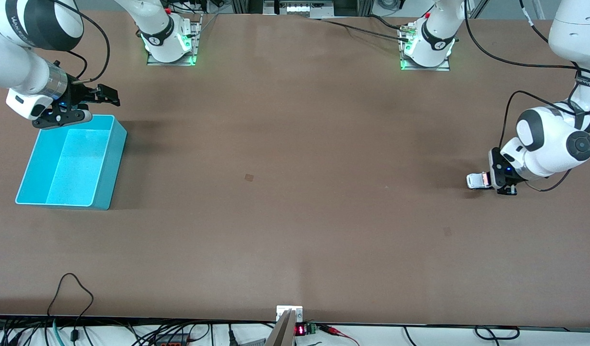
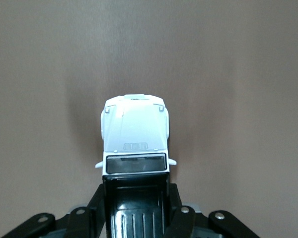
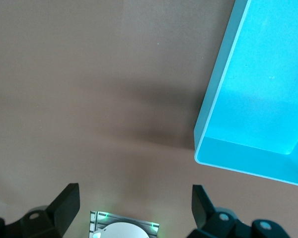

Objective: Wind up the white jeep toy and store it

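Toward the left arm's end of the table (image 1: 295,216), the white jeep toy (image 1: 477,180) sits on the brown surface, wheels down, well apart from every table edge. Left gripper (image 1: 496,181) is low at the table and clamped on the jeep's rear half; in the left wrist view its fingers (image 2: 176,210) press both sides of the black roof panel while the white hood (image 2: 134,130) sticks out clear of them. Left arm is folded tight, elbow high, wrist bent down over the toy. Wide bare tabletop runs from the jeep across the middle to the turquoise bin (image 1: 107,166) at the right arm's end. Bin is upright, open top, nothing visible inside, with bare table between it and the table's edges. Right gripper (image 1: 86,108) hangs in the air over the bin's rim on the side toward the robot bases, jaws spread wide, nothing between them; the right wrist view shows both fingertips (image 3: 64,201) apart over bare table beside the bin's corner (image 3: 201,153). Right arm waits there, forearm level.
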